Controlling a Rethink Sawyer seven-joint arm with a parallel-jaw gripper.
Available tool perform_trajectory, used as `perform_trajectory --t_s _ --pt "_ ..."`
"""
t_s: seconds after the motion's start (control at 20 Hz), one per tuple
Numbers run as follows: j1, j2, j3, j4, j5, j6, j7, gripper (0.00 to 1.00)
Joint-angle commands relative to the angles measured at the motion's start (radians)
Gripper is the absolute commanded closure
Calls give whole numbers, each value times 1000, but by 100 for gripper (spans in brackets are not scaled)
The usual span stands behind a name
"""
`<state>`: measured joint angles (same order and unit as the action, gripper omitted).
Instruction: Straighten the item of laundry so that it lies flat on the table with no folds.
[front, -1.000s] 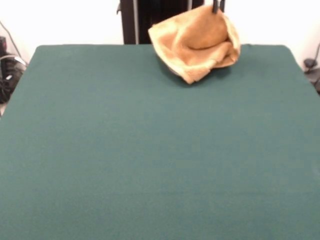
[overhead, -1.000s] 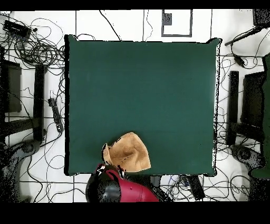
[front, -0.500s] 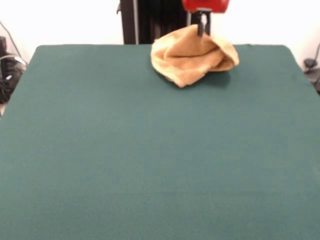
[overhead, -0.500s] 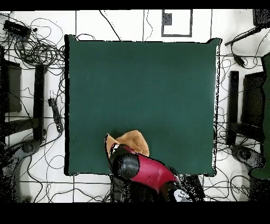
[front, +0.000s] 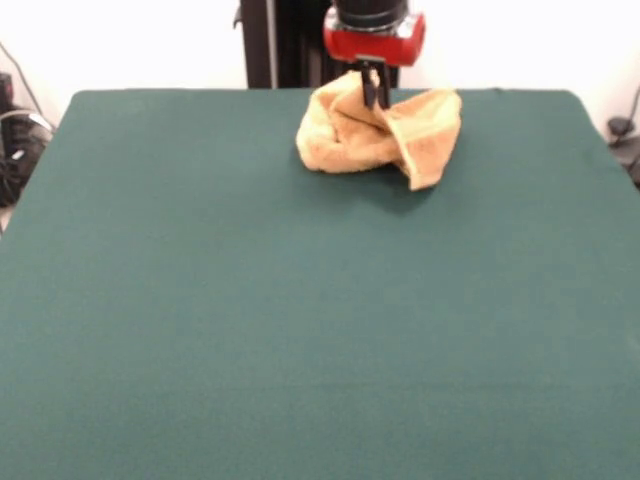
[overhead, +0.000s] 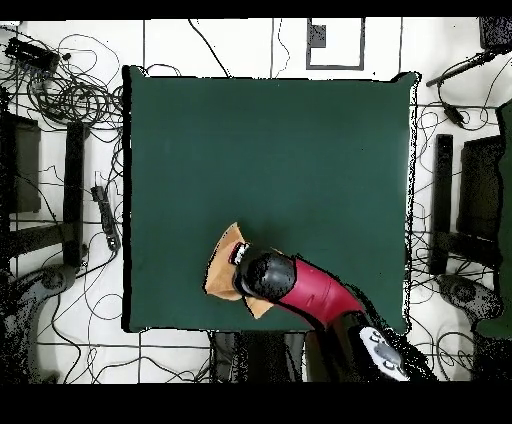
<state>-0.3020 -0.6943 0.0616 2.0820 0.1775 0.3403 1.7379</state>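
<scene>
Jaws together, pinching the top fold of the towel (front: 375, 130) — gripper (front: 374, 92) comes straight down from the red wrist housing (front: 374, 36), dark fingers buried in cloth at the peak of the bunch. Towel crumpled, not flat: a raised hump on the front view's left side, a flap hanging down to a point on the right (front: 428, 160), several deep folds between. Lower edges resting on the table (front: 300, 330), upper part lifted toward the gripper. Sits near the table's far edge in the front view, a little right of centre, just in front of the black pedestal (front: 290, 40).

Overhead: arm (overhead: 300, 290) reaches in from the bottom right and covers most of the towel (overhead: 222, 265) — only an orange wedge on the left and a small corner below the wrist visible. Gripper itself hidden under the wrist there. Towel near the table's (overhead: 270, 150) bottom edge, left of centre. Cables (overhead: 70, 90) scattered on the floor around the table.
</scene>
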Motion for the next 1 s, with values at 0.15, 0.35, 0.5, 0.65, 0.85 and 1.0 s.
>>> perform_trajectory --t_s 0.15,0.35,0.5,0.65,0.85,1.0 --pt "21 34 50 -210 -37 186 51 100" --pt "27 44 43 -276 -50 276 54 100" --pt "21 55 50 -318 -59 330 51 100" --pt "10 68 63 -347 -62 372 53 100" --pt "26 80 53 -393 -69 405 69 100" --pt "44 87 39 -431 -70 448 95 100"
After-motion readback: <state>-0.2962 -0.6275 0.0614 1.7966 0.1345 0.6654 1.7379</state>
